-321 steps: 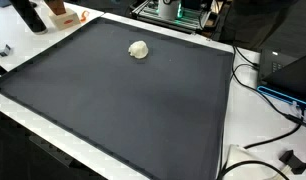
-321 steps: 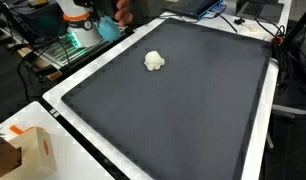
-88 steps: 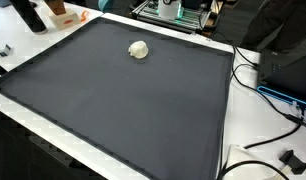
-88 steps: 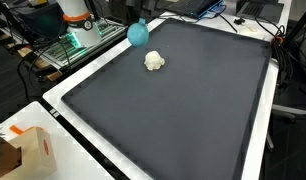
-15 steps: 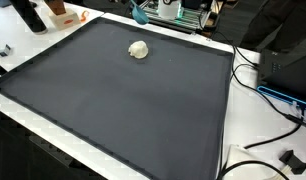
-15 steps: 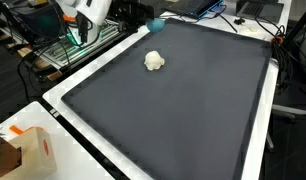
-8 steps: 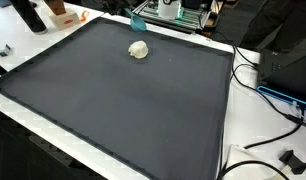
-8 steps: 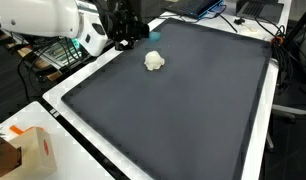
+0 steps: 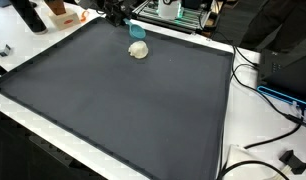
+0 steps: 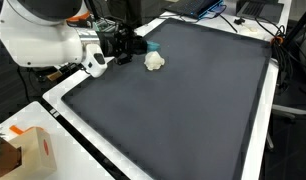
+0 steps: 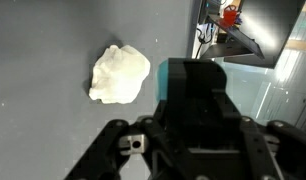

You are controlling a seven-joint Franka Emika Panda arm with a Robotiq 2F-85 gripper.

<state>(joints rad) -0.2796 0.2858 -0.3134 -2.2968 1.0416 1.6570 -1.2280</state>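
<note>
Tool point(image 10: 143, 45) clamped on teal scoop point(image 11: 191, 82), swept in from beyond far edge of dark mat point(image 10: 183, 110) during last second; now hovers low just beside white crumpled wad point(image 10: 154, 61), apart from it. Wad unmoved near far edge of mat on bench point(image 9: 23, 55). Carry has reached wad.

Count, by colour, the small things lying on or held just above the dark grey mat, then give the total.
White crumpled lump: 1
Teal scoop, held in the gripper: 1
Total: 2
</note>
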